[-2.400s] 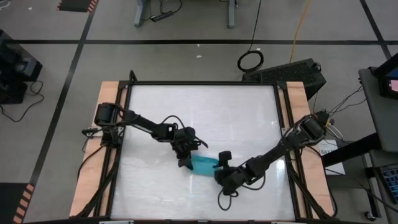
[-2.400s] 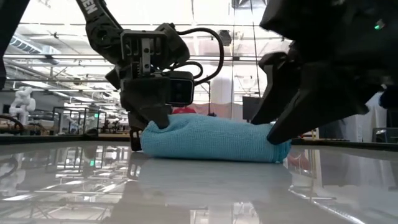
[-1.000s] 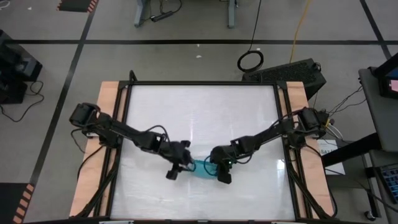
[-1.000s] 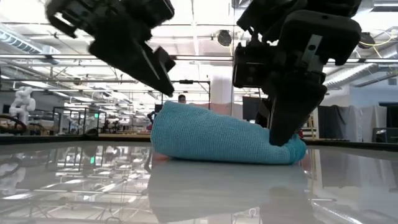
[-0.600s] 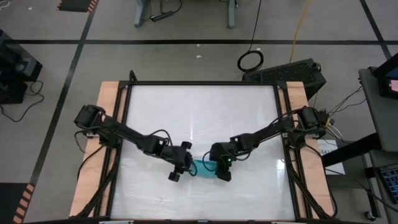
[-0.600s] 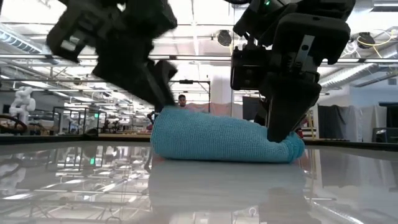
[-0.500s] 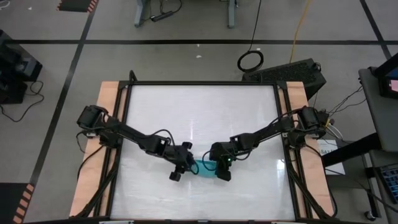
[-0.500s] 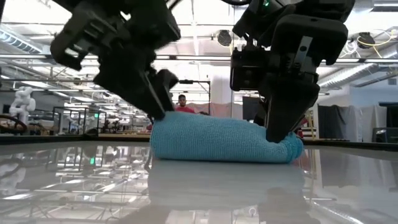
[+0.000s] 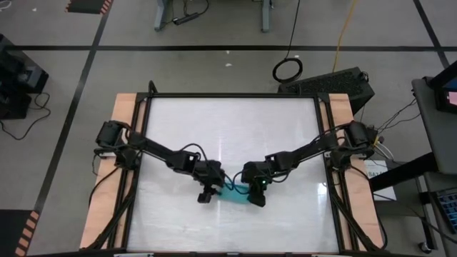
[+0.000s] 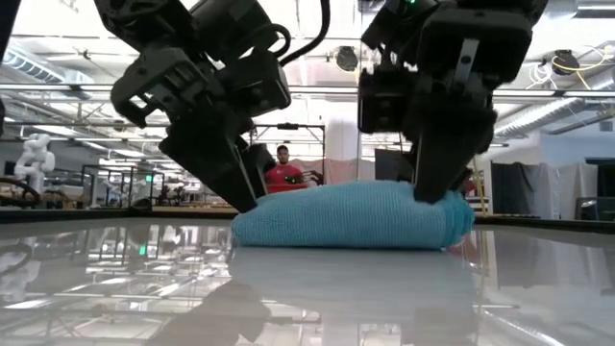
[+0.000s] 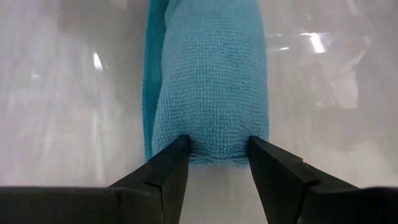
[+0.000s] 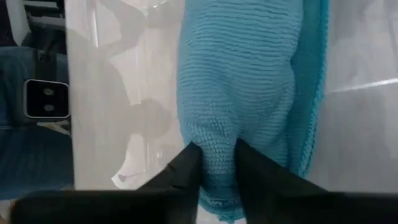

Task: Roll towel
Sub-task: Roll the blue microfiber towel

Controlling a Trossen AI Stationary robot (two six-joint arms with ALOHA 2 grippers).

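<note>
High view: both arms reach inward from the table's sides and meet in the near-centre of the table (image 9: 285, 135). The left gripper (image 9: 208, 190) is at the left end of the towel (image 9: 233, 190), the right gripper (image 9: 255, 193) at its right end. The towel lies as a short roll between them, long axis running left to right across the table.

Low view: the towel (image 10: 356, 216) rests on the tabletop as a low horizontal bundle. The left gripper (image 10: 240, 192), tilted, meets its left end at the surface. The right gripper (image 10: 437, 187) is tilted too, pinching the right end. A person in a red top (image 10: 283, 173) is in the room behind.

Left wrist view: the left gripper (image 11: 217, 152) has its fingers spread to either side of the towel's (image 11: 208, 81) rounded end, each fingertip touching the cloth but not gripping it. The roll extends straight away from the fingers.

Right wrist view: the right gripper (image 12: 216, 160) is clenched on a narrow fold of the towel (image 12: 242, 81), fingers close together with cloth pinched between them.
</note>
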